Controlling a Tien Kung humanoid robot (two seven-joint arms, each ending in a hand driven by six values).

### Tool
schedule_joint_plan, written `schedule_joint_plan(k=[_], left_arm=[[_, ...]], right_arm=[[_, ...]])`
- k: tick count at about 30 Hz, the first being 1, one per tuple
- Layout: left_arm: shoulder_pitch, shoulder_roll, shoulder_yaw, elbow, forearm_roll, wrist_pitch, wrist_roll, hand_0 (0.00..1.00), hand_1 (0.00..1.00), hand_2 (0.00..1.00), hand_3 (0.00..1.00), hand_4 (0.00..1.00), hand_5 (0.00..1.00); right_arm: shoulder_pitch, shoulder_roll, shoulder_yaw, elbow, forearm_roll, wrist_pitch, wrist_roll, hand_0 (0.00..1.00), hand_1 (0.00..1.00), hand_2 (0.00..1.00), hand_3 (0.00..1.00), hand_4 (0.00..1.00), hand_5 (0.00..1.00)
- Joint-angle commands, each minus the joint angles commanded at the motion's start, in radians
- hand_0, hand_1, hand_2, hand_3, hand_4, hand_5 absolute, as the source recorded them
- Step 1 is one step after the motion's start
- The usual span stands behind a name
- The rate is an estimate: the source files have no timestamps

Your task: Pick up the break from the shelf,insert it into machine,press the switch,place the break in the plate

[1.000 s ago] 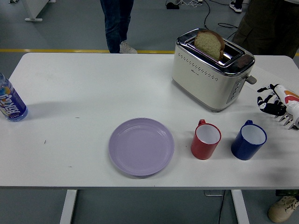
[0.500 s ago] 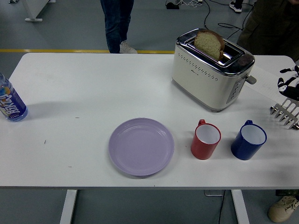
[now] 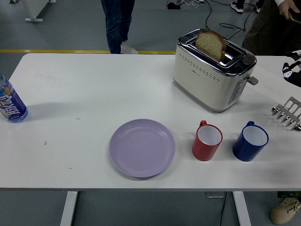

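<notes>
A: Six items on the desk, left to right: bottle at the far left edge, purple plate near the front centre, toaster at the back right, red mug and blue mug side by side in front of it, metal rack cut off by the right edge.

B: Bread?

A: Slice of bread stands upright in the toaster slot, top half sticking out. Plate has nothing on it.

B: Hands?

A: Right hand only shows as a black-and-white sliver at the right edge, above the rack, well apart from the toaster. Can't tell if it's clenched or released. Left isn't in frame.

B: Anyone around?

A: Person's legs behind the far edge, another person top right.
</notes>
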Motion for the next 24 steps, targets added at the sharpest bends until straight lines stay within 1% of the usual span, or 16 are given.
schedule_joint_plan(k=[2, 3, 8, 9, 14, 15, 20, 21, 24], left_arm=[[-0.001, 0.001, -0.001, 0.000, 0.002, 0.000, 0.001, 0.631, 0.493, 0.485, 0.542, 0.332, 0.806], [-0.002, 0.001, 0.000, 0.000, 0.002, -0.001, 0.001, 0.631, 0.493, 0.484, 0.542, 0.333, 0.806], [-0.003, 0.002, -0.004, 0.000, 0.005, 0.000, 0.002, 0.631, 0.493, 0.484, 0.542, 0.333, 0.806], [-0.004, 0.003, -0.004, 0.000, 0.006, 0.000, 0.002, 0.631, 0.492, 0.481, 0.542, 0.333, 0.806], [-0.005, 0.003, -0.004, 0.000, 0.005, 0.000, 0.002, 0.631, 0.492, 0.481, 0.542, 0.333, 0.806], [-0.005, 0.003, -0.004, 0.000, 0.005, 0.000, 0.002, 0.631, 0.492, 0.480, 0.543, 0.333, 0.807], [-0.006, 0.004, -0.001, 0.000, 0.001, 0.000, 0.001, 0.631, 0.492, 0.480, 0.543, 0.333, 0.807], [-0.006, 0.004, -0.001, 0.000, 0.001, 0.000, 0.001, 0.631, 0.492, 0.480, 0.542, 0.334, 0.806], [-0.008, 0.004, 0.002, 0.000, -0.002, 0.000, 0.000, 0.631, 0.492, 0.480, 0.542, 0.334, 0.806]], right_arm=[[0.010, 0.000, 0.003, 0.007, 0.004, -0.001, 0.001, 0.465, 0.337, 0.514, 0.730, 0.535, 0.321], [0.012, 0.000, 0.003, 0.008, 0.005, -0.002, 0.001, 0.582, 0.475, 0.592, 0.741, 0.536, 0.318], [0.028, 0.000, 0.003, 0.014, 0.017, 0.002, 0.003, 0.582, 0.475, 0.592, 0.741, 0.536, 0.318], [0.030, 0.001, 0.003, 0.015, 0.019, 0.003, 0.004, 0.655, 0.563, 0.643, 0.748, 0.540, 0.324], [0.044, 0.005, -0.001, 0.017, 0.039, 0.012, 0.004, 0.655, 0.563, 0.643, 0.748, 0.540, 0.324], [0.046, 0.005, -0.002, 0.018, 0.041, 0.013, 0.004, 0.734, 0.647, 0.687, 0.754, 0.542, 0.324], [0.063, 0.009, -0.014, 0.026, 0.065, 0.027, 0.002, 0.734, 0.647, 0.687, 0.754, 0.542, 0.324], [0.065, 0.009, -0.015, 0.026, 0.067, 0.028, 0.002, 0.795, 0.713, 0.734, 0.775, 0.551, 0.322], [0.079, 0.014, -0.023, 0.033, 0.082, 0.038, 0.000, 0.795, 0.713, 0.734, 0.775, 0.551, 0.322]])
